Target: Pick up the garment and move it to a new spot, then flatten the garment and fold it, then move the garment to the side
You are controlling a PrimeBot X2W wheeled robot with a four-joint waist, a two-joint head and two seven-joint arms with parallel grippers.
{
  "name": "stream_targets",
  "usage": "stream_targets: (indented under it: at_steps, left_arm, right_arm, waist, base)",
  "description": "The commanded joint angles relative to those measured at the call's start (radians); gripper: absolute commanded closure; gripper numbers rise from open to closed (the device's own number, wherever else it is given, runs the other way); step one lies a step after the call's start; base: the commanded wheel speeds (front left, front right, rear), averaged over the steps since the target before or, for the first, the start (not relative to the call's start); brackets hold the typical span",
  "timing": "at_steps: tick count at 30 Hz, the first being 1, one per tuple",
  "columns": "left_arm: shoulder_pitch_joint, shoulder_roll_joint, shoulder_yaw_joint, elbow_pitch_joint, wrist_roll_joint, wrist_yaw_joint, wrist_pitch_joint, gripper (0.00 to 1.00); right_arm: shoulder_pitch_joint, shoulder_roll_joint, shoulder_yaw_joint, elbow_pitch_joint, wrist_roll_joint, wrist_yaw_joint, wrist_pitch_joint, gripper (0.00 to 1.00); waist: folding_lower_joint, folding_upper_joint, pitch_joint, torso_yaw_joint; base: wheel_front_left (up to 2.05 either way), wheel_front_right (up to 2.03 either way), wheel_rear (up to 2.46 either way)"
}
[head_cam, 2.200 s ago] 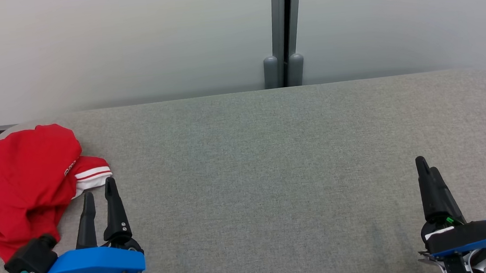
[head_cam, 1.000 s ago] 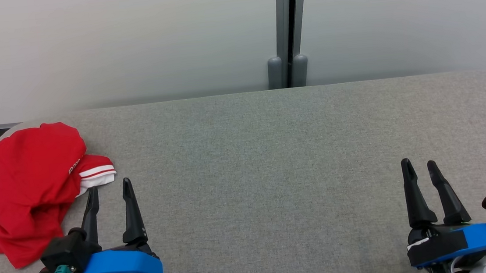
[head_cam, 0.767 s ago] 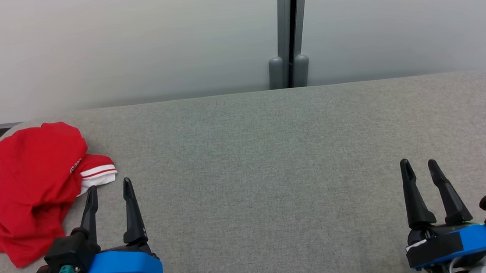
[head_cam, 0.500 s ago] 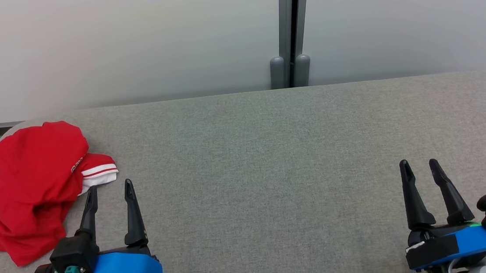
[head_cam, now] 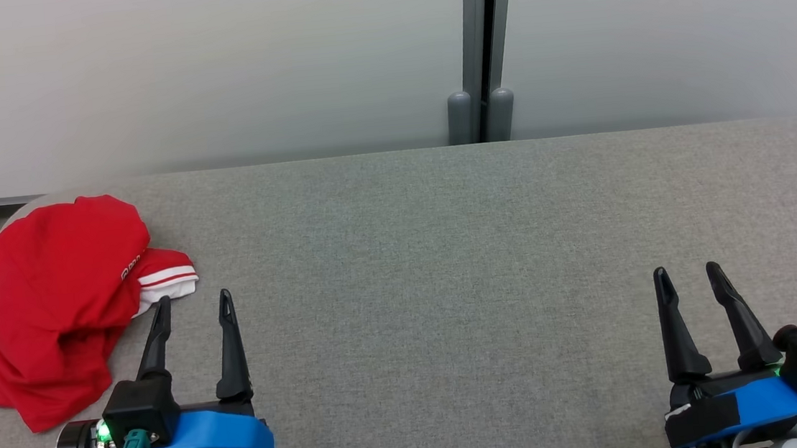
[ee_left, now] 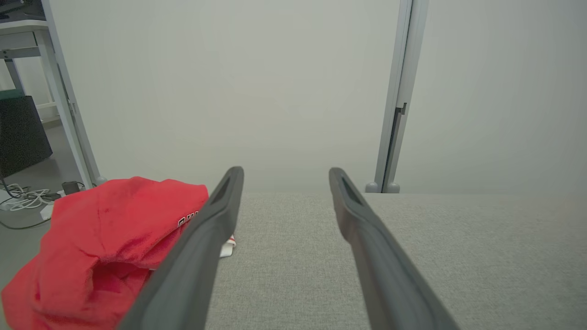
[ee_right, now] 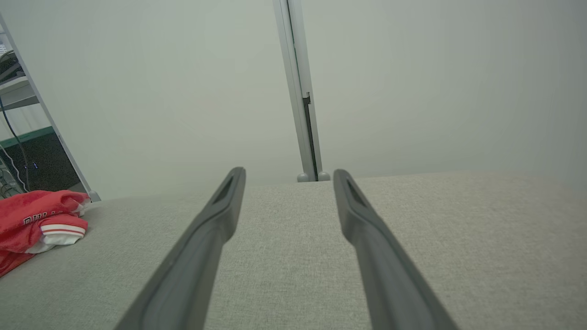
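The garment point(head_cam: 45, 305) is a red shirt with a white, red-striped cuff, lying crumpled at the far left end of the grey table point(head_cam: 444, 249). It also shows in the left wrist view, garment point(ee_left: 105, 243), and at the left edge of the right wrist view, garment point(ee_right: 36, 220). My left gripper point(head_cam: 193, 305) stands open just right of the garment, its left fingertip close to the striped cuff and nothing between the fingers. Far off at the lower right my right gripper point(head_cam: 687, 273) is open and empty above bare table.
A pale wall with a grey vertical post point(head_cam: 481, 51) runs behind the table. Beyond the table's left end are a metal frame leg point(ee_left: 69, 114) and cables on the floor point(ee_left: 23, 201). The table's rounded left corner lies under the garment.
The camera has drifted, shifting the scene slightly right. My left gripper has turned but barely moved from its place. The garment lies as it did; both grippers stay open.
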Motion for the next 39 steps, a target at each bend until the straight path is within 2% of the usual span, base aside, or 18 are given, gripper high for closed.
stream_targets:
  at_steps: [1, 14, 39]
  left_arm:
    - [-0.008, 0.004, -0.003, -0.008, 0.018, 0.006, 0.005, 0.00]
    - [0.022, 0.011, 0.009, -0.029, -0.002, 0.033, 0.082, 0.00]
    - [0.028, 0.026, -0.005, -0.035, -0.016, 0.054, 0.085, 0.00]
  right_arm:
    - [0.000, -0.007, -0.001, 0.003, -0.018, 0.002, -0.008, 0.00]
    - [-0.005, -0.007, -0.018, 0.014, -0.045, 0.002, 0.020, 0.00]
    - [0.008, -0.007, -0.021, 0.010, -0.040, 0.002, 0.057, 0.00]
  waist:
    - [0.0000, 0.0000, 0.000, 0.001]
    - [0.0000, 0.0000, 0.002, 0.001]
    - [0.0000, 0.0000, 0.002, 0.015]
  base:
    - [0.00, 0.00, 0.00]
    - [0.00, 0.00, 0.00]
    - [0.00, 0.00, 0.00]
